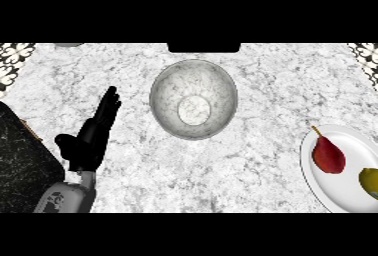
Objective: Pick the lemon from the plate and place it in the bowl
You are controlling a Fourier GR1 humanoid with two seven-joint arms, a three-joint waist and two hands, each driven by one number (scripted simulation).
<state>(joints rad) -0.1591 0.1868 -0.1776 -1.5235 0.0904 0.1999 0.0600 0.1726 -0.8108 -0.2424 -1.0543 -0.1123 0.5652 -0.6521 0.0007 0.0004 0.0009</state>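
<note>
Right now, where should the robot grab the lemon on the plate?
Probably around its middle, coming down from above. The lemon lies low on the white plate at the right edge, partly cut off from view, with a red pear close beside it, so a sideways reach could bump the pear. The right hand isn't visible; the left hand rests open far off.

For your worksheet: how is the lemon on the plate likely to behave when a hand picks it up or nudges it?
The lemon looks rounded, so a nudge would probably roll it across the plate. It sits beside a red pear, which it might bump. Its skin looks smooth, so it could slip between fingers. Only part of it shows at the view's edge.
</note>
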